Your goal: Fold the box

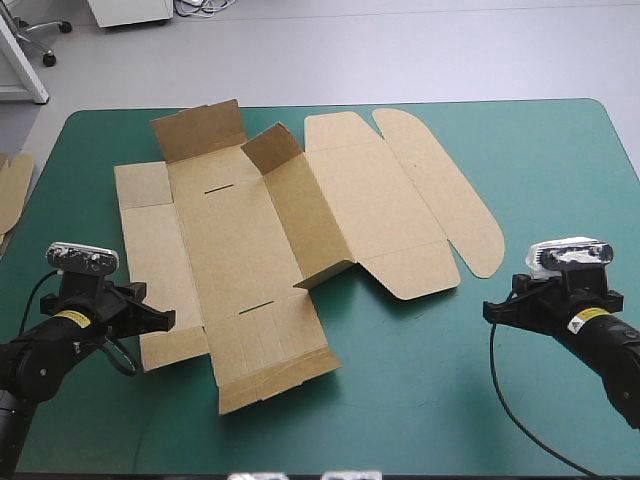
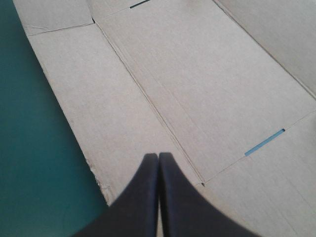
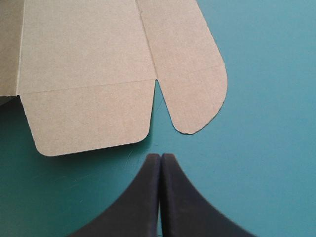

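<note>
High view | brown box (image 1: 230, 240), one wall raised, on teal-green cover (image 1: 420, 380) | left pincer (image 2: 158, 158), right pincer (image 3: 161, 158) pressed together

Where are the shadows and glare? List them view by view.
High view: soft light; thin shadows lie under the raised wall and lifted near flap of the box. Left wrist view: no glare on the box, no clear shadow beneath the shut left gripper. Right wrist view: a faint shadow edges the rounded flaps ahead of the right gripper.
</note>
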Available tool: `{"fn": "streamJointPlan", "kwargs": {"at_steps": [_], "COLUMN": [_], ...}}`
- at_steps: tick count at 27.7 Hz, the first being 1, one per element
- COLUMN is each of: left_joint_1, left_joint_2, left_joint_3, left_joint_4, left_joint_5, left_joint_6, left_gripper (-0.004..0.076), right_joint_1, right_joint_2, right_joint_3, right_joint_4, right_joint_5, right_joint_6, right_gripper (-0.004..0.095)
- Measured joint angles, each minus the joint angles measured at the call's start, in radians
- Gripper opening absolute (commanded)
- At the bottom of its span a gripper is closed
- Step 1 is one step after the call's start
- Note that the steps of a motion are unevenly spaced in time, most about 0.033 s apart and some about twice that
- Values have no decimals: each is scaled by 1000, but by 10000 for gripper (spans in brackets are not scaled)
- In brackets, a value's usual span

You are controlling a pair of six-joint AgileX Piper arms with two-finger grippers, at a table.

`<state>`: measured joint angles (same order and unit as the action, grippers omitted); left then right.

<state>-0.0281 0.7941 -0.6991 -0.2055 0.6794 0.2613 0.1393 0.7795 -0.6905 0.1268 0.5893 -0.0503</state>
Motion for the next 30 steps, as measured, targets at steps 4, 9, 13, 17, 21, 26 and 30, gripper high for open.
{"fn": "streamJointPlan", "kwargs": {"at_steps": [4, 9, 13, 17, 21, 26, 30], "left_joint_1": [0, 0, 0, 0, 0, 0, 0], "left_joint_2": [0, 0, 0, 0, 0, 14, 61], "left_joint_3": [0, 0, 0, 0, 0, 0, 0], "left_joint_4": [0, 0, 0, 0, -8, -23, -35], "left_joint_5": [0, 0, 0, 0, 0, -10, -57], "left_joint_6": [0, -1, -1, -1, -5, -61, -70], "left_gripper": [-14, -14, -14, -14, -14, -13, 17], "right_joint_1": [0, 0, 0, 0, 0, 0, 0], "right_joint_2": [0, 0, 0, 0, 0, 0, 0], "right_joint_3": [0, 0, 0, 0, 0, 0, 0], "right_joint_4": [0, 0, 0, 0, 0, 0, 0], "right_joint_5": [0, 0, 0, 0, 0, 0, 0], "right_joint_6": [0, 0, 0, 0, 0, 0, 0], "right_gripper": [-28, -28, -28, -28, -28, -28, -28]}}
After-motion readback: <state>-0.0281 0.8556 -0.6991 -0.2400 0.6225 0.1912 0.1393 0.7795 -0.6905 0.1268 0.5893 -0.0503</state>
